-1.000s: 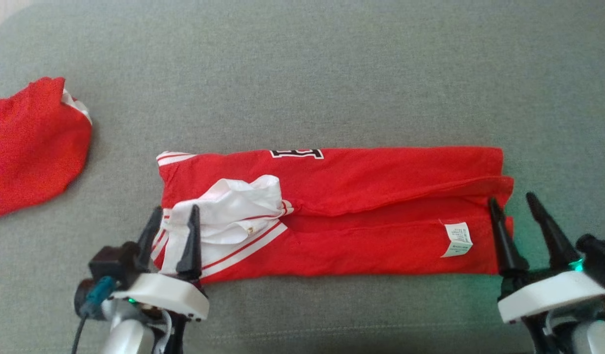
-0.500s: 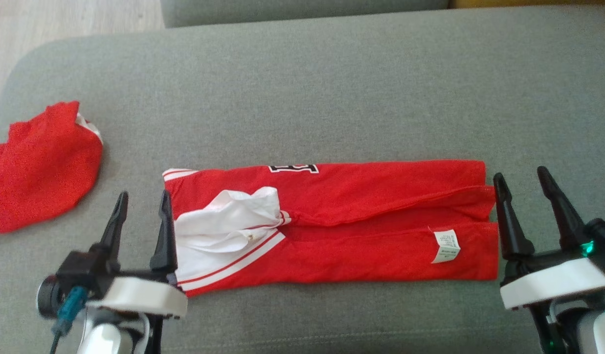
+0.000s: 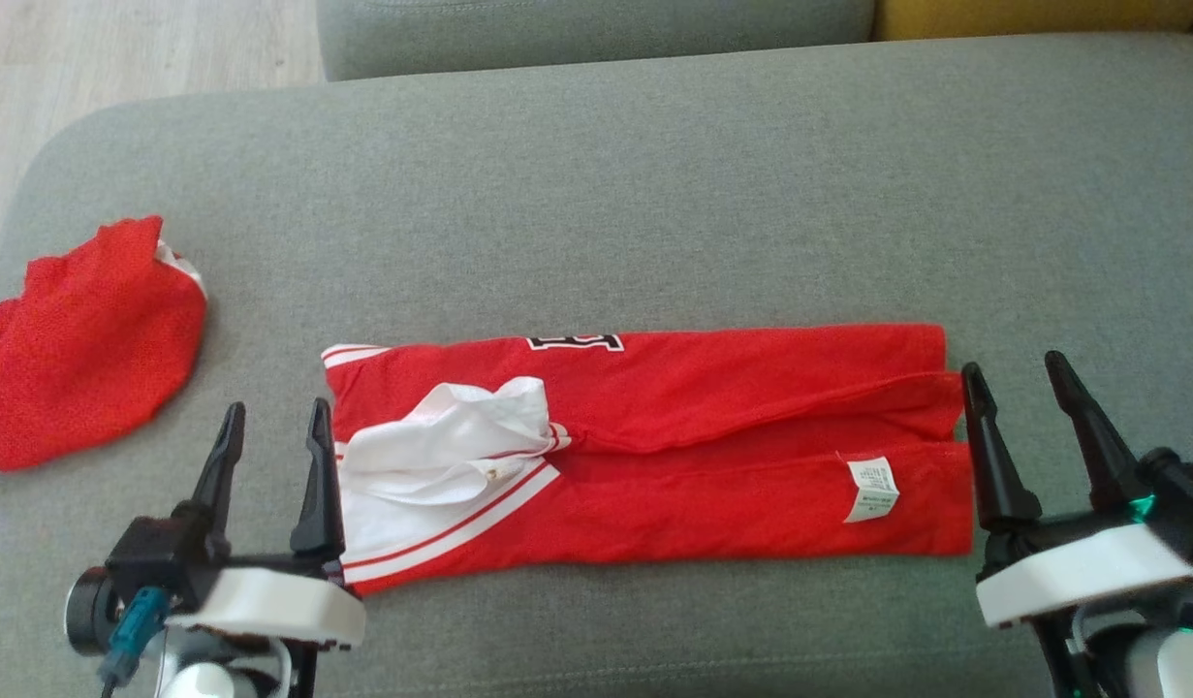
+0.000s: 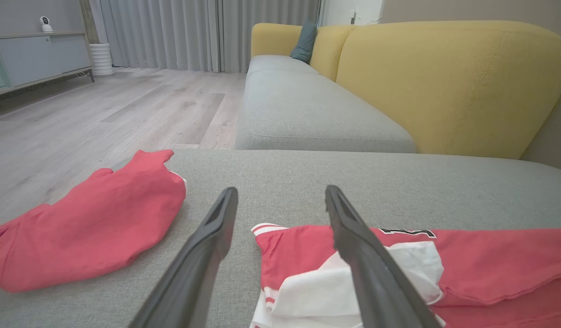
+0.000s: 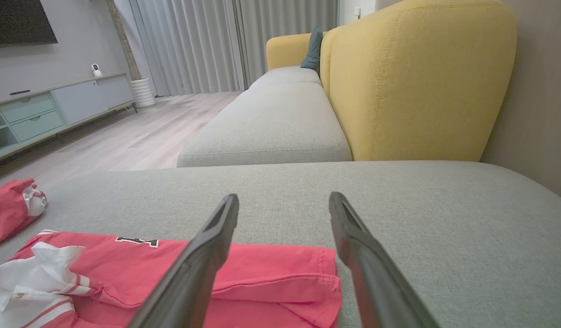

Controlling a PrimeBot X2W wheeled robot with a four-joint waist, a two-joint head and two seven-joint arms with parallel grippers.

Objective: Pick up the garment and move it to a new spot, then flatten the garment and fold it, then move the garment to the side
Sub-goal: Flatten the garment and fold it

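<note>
The garment is a red shirt with a white collar and white stripes, folded into a long strip across the grey cushion. My left gripper is open, just off the strip's collar end, its right finger beside the white fabric. In the left wrist view the left gripper straddles the garment's corner with nothing between the fingers. My right gripper is open just past the hem end. In the right wrist view the right gripper has the garment's hem by its right finger.
A second red garment lies bunched near the cushion's left edge. Beyond the cushion are another grey seat, a yellow backrest and wooden floor. Bare cushion stretches behind the strip.
The head camera has tilted up, showing more of the cushion's far edge. My left gripper has moved left, off the white collar to beside the strip's end. The right gripper keeps its place.
</note>
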